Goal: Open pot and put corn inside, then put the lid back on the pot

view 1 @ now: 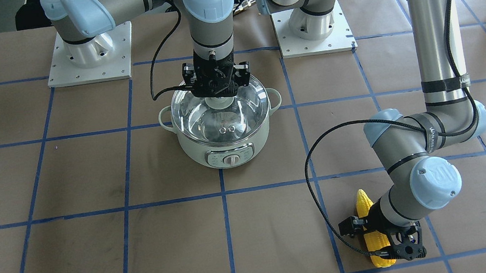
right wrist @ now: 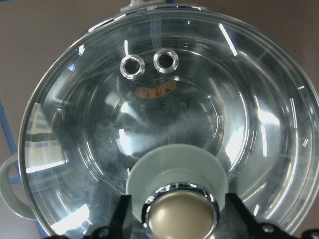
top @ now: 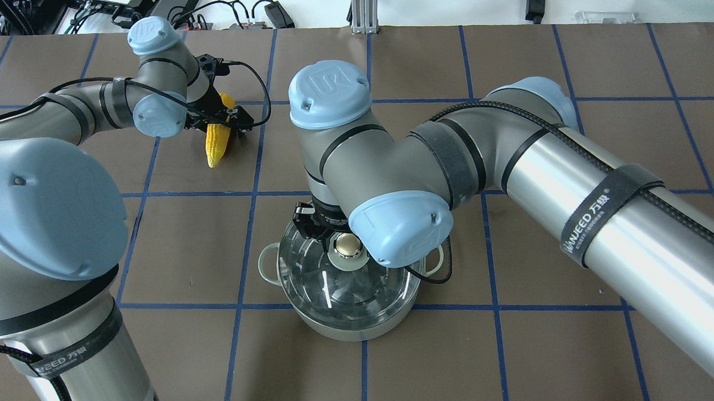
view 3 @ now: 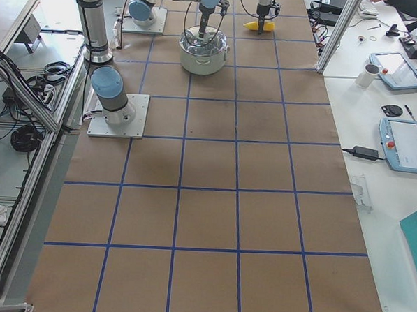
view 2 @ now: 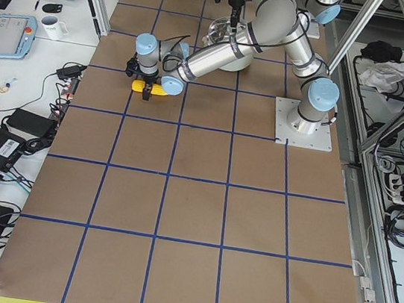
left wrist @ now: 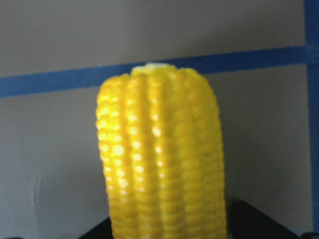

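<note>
The mint-green pot stands mid-table with the glass lid seated on it. My right gripper hangs straight down over the lid. In the right wrist view its fingers stand open on both sides of the pale green knob with the gold cap. The yellow corn lies on the table at my far left, and also shows overhead. My left gripper straddles its thick end. In the left wrist view the corn lies between the dark fingers, which are still open.
Brown paper with a blue tape grid covers the table. Two white arm base plates sit at the robot's edge. A black cable loops off the left wrist. Desks with tablets stand beyond the far edge.
</note>
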